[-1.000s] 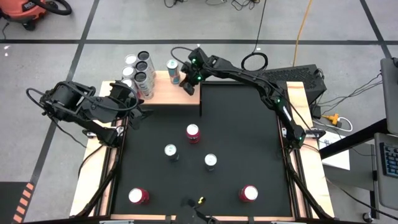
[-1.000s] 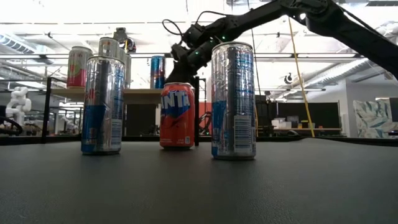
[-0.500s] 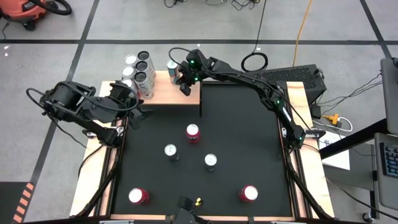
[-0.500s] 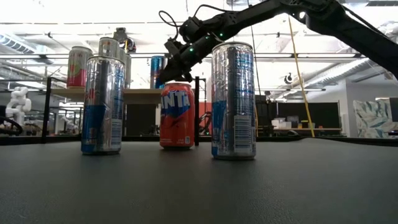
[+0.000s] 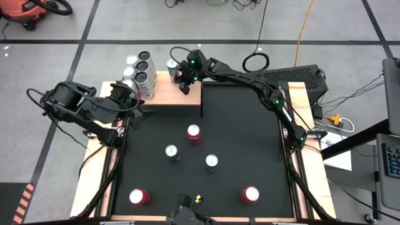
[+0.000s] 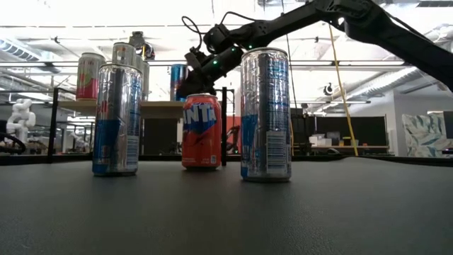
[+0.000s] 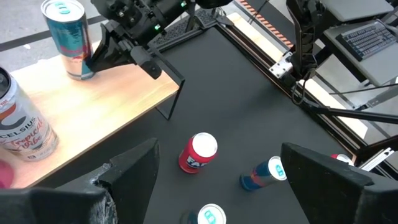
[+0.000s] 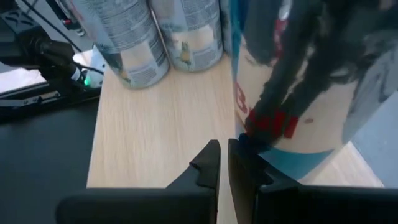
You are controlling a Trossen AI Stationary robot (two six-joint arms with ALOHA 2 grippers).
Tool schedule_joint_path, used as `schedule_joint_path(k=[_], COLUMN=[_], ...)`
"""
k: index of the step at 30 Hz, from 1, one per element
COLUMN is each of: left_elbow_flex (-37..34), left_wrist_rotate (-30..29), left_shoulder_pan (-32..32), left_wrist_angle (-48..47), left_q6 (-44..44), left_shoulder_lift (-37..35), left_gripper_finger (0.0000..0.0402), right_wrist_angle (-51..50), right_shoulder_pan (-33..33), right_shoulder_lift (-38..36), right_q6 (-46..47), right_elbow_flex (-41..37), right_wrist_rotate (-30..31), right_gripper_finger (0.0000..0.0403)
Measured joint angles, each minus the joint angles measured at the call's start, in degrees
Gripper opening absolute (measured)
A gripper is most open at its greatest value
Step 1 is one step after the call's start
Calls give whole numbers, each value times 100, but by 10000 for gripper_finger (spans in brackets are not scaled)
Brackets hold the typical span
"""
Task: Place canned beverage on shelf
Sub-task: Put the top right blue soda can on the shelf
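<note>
At nine o'clock of the table we see the left gripper (image 5: 139, 107) waiting beside the shelf (image 5: 169, 95), its jaws wide apart and empty. At about eleven o'clock the shelf carries a cluster of cans (image 5: 141, 74) at its left end. Further right, at twelve o'clock, the blue canned beverage (image 5: 172, 69) stands upright on the shelf's far edge; the right gripper (image 5: 184, 80) touches its side, fingers (image 8: 211, 163) pressed together, not around it. On the mat (image 5: 250, 125), a red can (image 5: 194, 133) stands centrally.
</note>
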Motion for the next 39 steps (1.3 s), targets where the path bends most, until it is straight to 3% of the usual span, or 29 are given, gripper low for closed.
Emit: schedule_joint_path(k=[39], left_elbow_flex=[0], left_wrist_rotate=[-13], left_shoulder_pan=[2], left_wrist_angle=[0], left_q6=[-35], left_shoulder_lift=[0], left_gripper_finger=[338], right_wrist_angle=[266], right_shoulder_pan=[-151], right_shoulder_lift=[91], right_q6=[69], right_elbow_flex=[0], right_wrist_rotate=[2], right_gripper_finger=[10])
